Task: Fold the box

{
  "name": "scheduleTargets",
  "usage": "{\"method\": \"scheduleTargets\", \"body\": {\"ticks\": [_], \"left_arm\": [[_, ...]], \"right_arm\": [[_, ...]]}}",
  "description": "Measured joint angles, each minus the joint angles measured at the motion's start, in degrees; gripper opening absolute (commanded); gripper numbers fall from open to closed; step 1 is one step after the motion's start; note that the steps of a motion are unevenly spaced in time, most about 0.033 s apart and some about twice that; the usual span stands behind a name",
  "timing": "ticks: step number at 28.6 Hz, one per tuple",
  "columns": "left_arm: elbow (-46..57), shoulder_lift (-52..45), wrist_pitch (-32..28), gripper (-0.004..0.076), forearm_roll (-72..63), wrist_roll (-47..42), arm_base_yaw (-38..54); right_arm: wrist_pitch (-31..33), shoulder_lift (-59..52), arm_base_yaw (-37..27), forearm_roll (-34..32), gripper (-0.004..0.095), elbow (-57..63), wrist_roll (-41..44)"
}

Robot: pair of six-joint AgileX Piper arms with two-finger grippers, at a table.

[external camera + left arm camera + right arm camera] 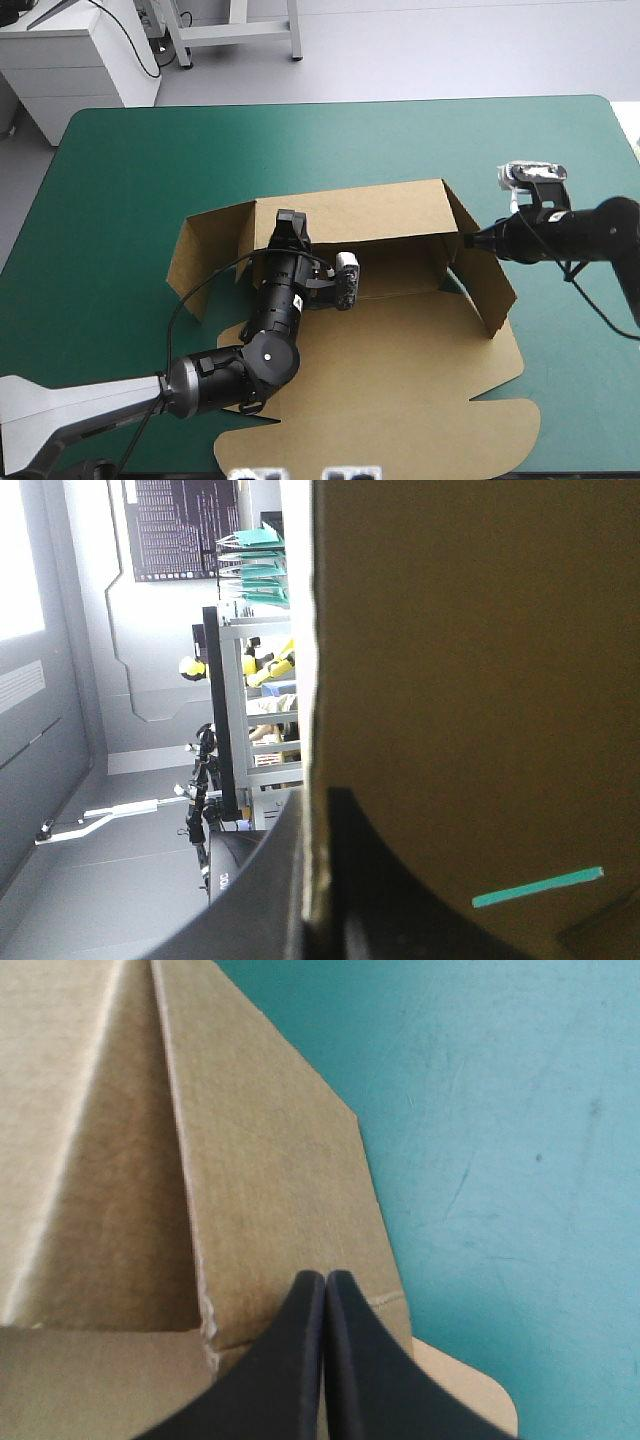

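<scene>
- Brown box (400,330) sits mid-frame on teal-green counter (120,150), back wall raised.
- Left wrist view alone shows left pincer (318,802) clamping the board.
- Right pincer (468,240), centre right, closed to a point at the flap.

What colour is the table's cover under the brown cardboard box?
Teal-green: the table's cover shows best in the high view.

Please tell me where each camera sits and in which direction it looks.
High view: above and behind the robot, looking down on the teal-green table and the box; both arms show.
Left wrist view: above the left gripper, looking past the box's back wall into the room; its fingers clamp that wall's edge.
Right wrist view: above the right gripper, looking down on the side flap and table; its fingers are shut.
Shared: all views show the box.
</scene>
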Motion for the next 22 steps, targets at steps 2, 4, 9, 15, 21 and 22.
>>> {"method": "scheduleTargets", "body": {"ticks": [2, 4, 9, 15, 21, 22], "left_arm": [[0.0, 0.0, 0.0, -0.0008, 0.0, 0.1, 0.0], [0.0, 0.0, 0.0, -0.0008, 0.0, 0.1, 0.0], [0.0, 0.0, -0.2, -0.0008, 0.0, 0.1, 0.0], [0.0, 0.0, -1.7, -0.0008, 0.0, 0.1, 0.0], [-0.1, 0.0, -1.8, -0.0008, 0.0, 0.1, 0.0], [-0.1, 0.0, -1.8, -0.0008, 0.0, 0.1, 0.0]], "right_arm": [[-4.5, -3.7, 0.0, 2.8, -0.0018, 4.6, -2.8], [-7.3, -7.2, 0.0, 4.4, -0.0018, 8.0, -5.3], [-10.2, -13.6, 0.0, 6.4, -0.0018, 14.9, -10.5], [-14.8, -15.5, 0.0, 7.5, -0.0017, 18.9, -13.1], [-15.3, -15.5, 0.0, 13.9, 0.0055, 19.2, -26.1], [-15.1, -15.5, 0.0, 14.6, 0.0161, 19.2, -28.4]]}}
